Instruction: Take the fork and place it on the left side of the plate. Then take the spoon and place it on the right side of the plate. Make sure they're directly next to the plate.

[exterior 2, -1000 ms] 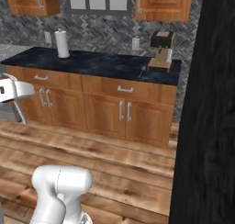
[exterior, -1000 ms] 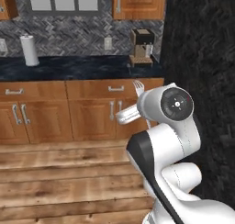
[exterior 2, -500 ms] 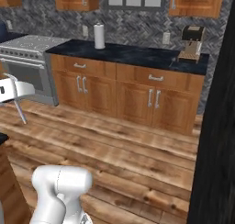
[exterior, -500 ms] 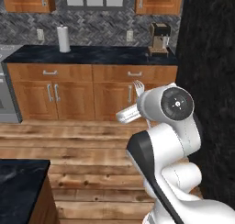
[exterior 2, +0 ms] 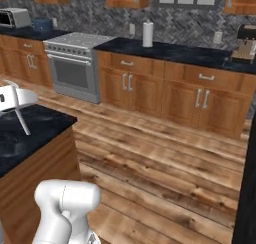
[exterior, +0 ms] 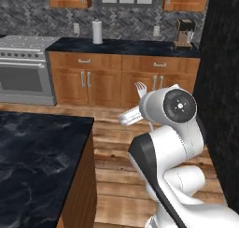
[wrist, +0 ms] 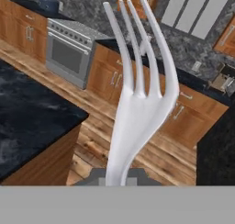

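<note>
My gripper is shut on the fork, a slim silver-white one whose tines rise straight up the middle of the hand view. From the left base view the fork pokes up just behind the arm's wrist, with the gripper held in the air over the wooden floor. At the left edge of the right base view the gripper hangs above the island corner, and the fork's thin handle slants down from it. The plate is out of view; the spoon lies on the far counter, just left of the coffee machine.
A dark stone island counter lies close on the left. Beyond the wooden floor stand a steel stove, wood cabinets, a paper towel roll and a coffee machine. A black wall rises on the right.
The base has moved, so the whole scene has slid to the right; the stove and the island counter have come into view. The fork stays in the shut gripper.
</note>
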Available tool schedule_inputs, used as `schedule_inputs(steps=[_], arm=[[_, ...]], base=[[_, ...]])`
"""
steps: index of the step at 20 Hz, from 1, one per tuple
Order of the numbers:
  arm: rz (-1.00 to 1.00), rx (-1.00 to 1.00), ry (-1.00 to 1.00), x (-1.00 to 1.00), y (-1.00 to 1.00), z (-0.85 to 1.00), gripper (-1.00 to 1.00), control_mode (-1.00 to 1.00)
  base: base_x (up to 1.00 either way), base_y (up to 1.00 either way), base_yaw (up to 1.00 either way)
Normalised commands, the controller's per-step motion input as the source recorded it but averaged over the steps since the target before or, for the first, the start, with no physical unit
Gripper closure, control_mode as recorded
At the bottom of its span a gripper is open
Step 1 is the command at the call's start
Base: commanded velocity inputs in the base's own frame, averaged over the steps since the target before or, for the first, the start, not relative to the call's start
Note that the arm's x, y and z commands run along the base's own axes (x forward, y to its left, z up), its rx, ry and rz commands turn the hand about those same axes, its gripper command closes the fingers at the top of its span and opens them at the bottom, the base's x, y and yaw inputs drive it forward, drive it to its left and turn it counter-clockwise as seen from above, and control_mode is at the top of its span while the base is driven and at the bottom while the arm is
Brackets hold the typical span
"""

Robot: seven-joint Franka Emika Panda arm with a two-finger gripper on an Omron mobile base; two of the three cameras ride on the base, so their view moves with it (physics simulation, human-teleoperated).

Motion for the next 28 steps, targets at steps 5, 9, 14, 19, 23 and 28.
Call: schedule_inputs(steps=[5, 9, 14, 19, 23, 28], arm=[[0.00, 0.00, 0.00, 0.00, 0.00, 0.00, 1.00, 1.00], [0.00, 0.00, 0.00, 0.00, 0.00, 0.00, 1.00, 1.00], [0.00, 0.00, 0.00, 0.00, 0.00, 0.00, 1.00, 1.00], [0.00, 0.00, 0.00, 0.00, 0.00, 0.00, 1.00, 1.00], [0.00, 0.00, 0.00, 0.00, 0.00, 0.00, 1.00, 1.00], [0.00, 0.00, 0.00, 0.00, 0.00, 0.00, 1.00, 1.00]], base=[[-1.00, 0.57, 0.20], [-1.00, 0.55, 0.18], [-1.00, 0.56, 0.17], [-1.00, 0.68, 0.15], [-0.96, 0.94, 0.11], [-0.29, 1.00, 0.03]])
